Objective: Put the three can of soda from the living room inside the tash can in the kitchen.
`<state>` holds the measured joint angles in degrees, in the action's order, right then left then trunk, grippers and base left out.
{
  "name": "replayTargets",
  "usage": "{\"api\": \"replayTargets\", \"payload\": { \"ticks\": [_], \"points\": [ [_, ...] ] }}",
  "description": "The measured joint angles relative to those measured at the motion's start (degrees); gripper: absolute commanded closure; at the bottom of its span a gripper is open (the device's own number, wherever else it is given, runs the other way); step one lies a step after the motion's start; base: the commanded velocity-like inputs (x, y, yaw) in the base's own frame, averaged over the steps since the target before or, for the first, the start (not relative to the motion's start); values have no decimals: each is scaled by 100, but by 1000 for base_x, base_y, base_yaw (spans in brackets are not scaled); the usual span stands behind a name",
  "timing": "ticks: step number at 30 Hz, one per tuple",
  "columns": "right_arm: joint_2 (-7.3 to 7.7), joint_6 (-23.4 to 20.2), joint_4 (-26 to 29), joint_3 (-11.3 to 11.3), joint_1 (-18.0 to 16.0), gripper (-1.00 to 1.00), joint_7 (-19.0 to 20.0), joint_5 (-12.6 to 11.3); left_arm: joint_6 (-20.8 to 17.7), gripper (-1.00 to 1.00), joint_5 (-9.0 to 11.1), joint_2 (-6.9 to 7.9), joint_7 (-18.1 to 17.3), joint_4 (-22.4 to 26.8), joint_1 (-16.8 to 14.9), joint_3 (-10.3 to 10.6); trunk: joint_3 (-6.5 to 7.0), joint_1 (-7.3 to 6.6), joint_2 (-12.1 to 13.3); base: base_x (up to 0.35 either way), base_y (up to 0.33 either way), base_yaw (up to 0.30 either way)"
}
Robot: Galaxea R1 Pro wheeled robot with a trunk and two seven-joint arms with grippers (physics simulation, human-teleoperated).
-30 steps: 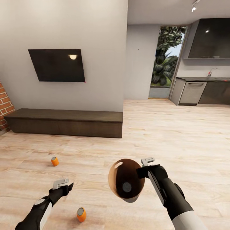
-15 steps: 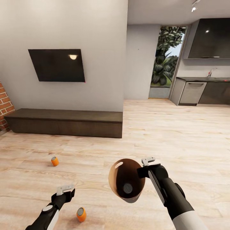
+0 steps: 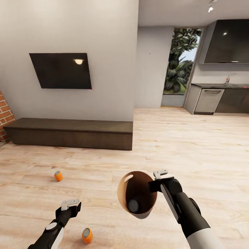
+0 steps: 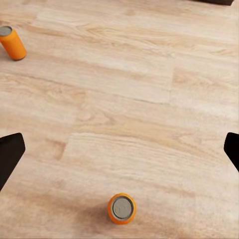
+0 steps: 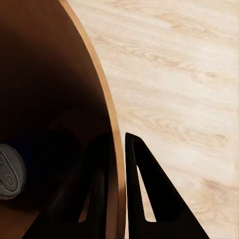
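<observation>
In the head view my right gripper [image 3: 154, 183] is shut on the rim of the tash can [image 3: 136, 192], held tilted above the floor with its brown inside facing me. One can of soda [image 3: 133, 205] lies at its bottom. The right wrist view shows my fingers [image 5: 149, 191] clamped across the bin wall [image 5: 112, 149], with the can's grey top [image 5: 7, 172] inside. My left gripper [image 3: 71, 204] hangs open above the floor. An orange can [image 3: 87, 235] stands just before it, seen end-on in the left wrist view [image 4: 121, 208]. Another can [image 3: 58, 176] [image 4: 12, 43] stands farther off.
A long low dark cabinet [image 3: 71, 133] runs along the wall under a black television [image 3: 61, 70], with red brick [image 3: 5, 116] at the far left. The kitchen counter [image 3: 221, 97] with sink and tap lies at the back right, across open wood floor.
My left gripper has dropped lower and closer to the near can. The can inside the bin has slid a little to the left. The camera has shifted slightly.
</observation>
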<state>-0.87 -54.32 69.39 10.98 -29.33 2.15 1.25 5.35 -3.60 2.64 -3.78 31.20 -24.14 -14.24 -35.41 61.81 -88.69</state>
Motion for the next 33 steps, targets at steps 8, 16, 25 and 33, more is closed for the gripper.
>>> {"api": "replayTargets", "payload": {
  "ticks": [8,16,25,33],
  "points": [
    [0,0,2,0,0,100,-1,6,3,-100,0,0,0,5,0,0,-21,0,0,33,0,0],
    [0,0,2,0,0,100,-2,10,6,-100,0,0,0,9,5,0,-88,0,0,2,0,0],
    [0,0,2,0,0,100,-1,7,10,-100,0,0,0,11,1,0,-170,0,0,0,0,0],
    [0,0,1,0,1,100,-2,7,10,-100,0,0,0,23,3,0,-315,88,-159,0,0,0]
  ]
}}
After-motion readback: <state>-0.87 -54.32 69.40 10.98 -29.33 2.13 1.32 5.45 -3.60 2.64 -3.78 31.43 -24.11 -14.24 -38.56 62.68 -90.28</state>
